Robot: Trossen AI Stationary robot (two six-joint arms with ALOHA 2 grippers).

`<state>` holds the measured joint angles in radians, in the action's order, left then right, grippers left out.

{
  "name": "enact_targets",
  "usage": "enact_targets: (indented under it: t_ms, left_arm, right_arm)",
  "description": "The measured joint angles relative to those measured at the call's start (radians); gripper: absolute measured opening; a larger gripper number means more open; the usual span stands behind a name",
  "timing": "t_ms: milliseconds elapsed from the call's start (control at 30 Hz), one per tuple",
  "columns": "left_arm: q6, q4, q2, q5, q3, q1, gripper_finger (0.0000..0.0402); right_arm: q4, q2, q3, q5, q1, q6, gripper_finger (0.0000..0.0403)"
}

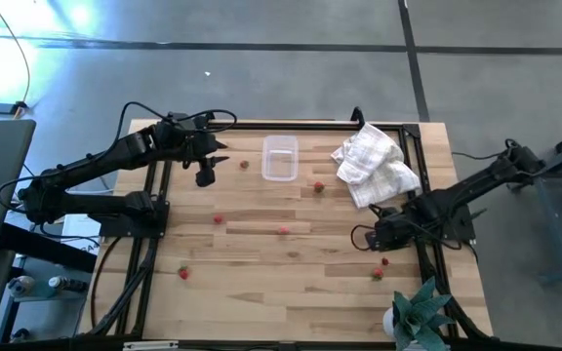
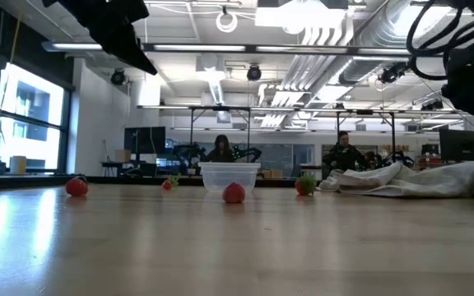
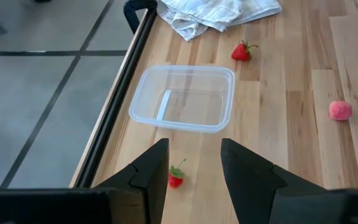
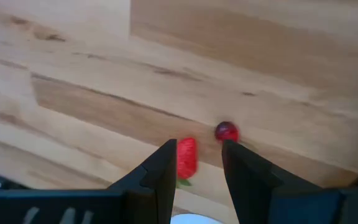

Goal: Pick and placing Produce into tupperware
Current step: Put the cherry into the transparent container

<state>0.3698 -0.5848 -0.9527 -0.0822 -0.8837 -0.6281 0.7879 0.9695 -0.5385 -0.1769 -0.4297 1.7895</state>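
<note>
The tupperware (image 1: 280, 157) is a clear, empty tub standing at the table's far middle; it also shows in the left wrist view (image 3: 182, 99). Small red strawberries (image 1: 283, 231) lie scattered over the wood. My left gripper (image 3: 194, 146) hangs open above the table, left of the tub, with one strawberry (image 3: 176, 179) on the wood below its fingers. My right gripper (image 4: 197, 146) is open and points steeply down over the near right part of the table. A strawberry (image 4: 186, 157) shows in its gap and a dark red berry (image 4: 227, 131) lies beside it.
A crumpled white cloth (image 1: 374, 166) lies at the far right, next to the tub. A pink ball (image 3: 340, 110) lies in front of the tub, and another strawberry (image 3: 243, 51) at the tub's near right. A green paper plant (image 1: 420, 310) stands at the near right edge. Black rails (image 1: 154, 205) border the table's sides.
</note>
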Motion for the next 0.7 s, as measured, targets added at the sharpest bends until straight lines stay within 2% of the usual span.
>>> enact_targets:
  t_ms: [367,700]
  left_arm:
    - [-0.008,0.0,0.0,0.0,0.0,0.0,0.0136]
    - [-0.008,0.0,0.0,0.0,0.0,0.0,0.0136]
  right_arm:
    - [-0.092,0.0,0.096,-0.016,-0.102,0.141,0.0119]
    - [-0.114,0.001,0.113,-0.016,-0.116,0.142,0.0119]
